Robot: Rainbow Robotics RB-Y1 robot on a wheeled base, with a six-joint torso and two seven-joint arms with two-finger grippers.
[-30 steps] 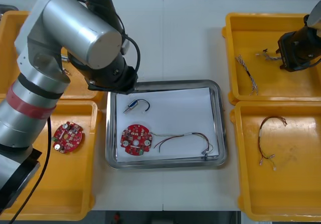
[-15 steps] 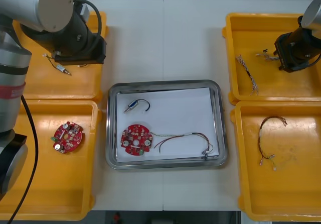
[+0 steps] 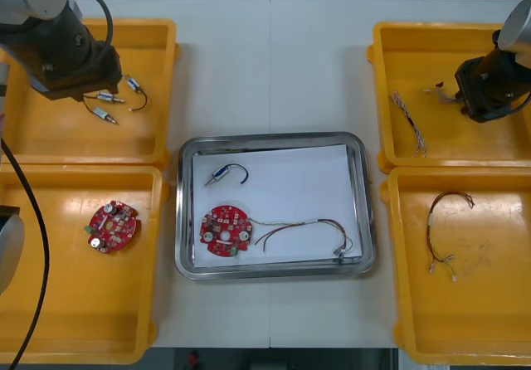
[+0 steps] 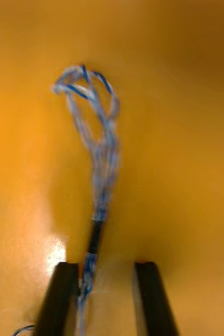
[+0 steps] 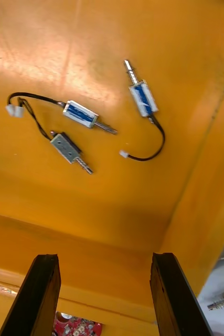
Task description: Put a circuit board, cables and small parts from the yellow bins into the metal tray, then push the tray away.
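Observation:
My right gripper [image 4: 105,299] hangs low in the far right yellow bin [image 3: 489,38]. Its fingers stand partly apart around a twisted blue and white cable [image 4: 98,157]. The cable rests against one finger [image 4: 59,302] and has a gap to the other. My left gripper [image 5: 107,294] is open above the far left yellow bin [image 3: 158,80], with three small metal parts [image 5: 80,114] beyond its fingertips. The metal tray [image 3: 365,212], white inside, holds a round red circuit board [image 3: 224,229], a red and yellow cable [image 3: 303,231] and a small metal part [image 3: 220,174] with a black lead.
A second blue and white cable [image 3: 408,121] lies in the far right bin. The near right bin [image 3: 498,304] holds a dark red cable [image 3: 444,221]. The near left bin [image 3: 50,304] holds another red circuit board [image 3: 112,225].
My left arm has swung away from the tray's far left corner to above the far left bin. The right arm has barely shifted.

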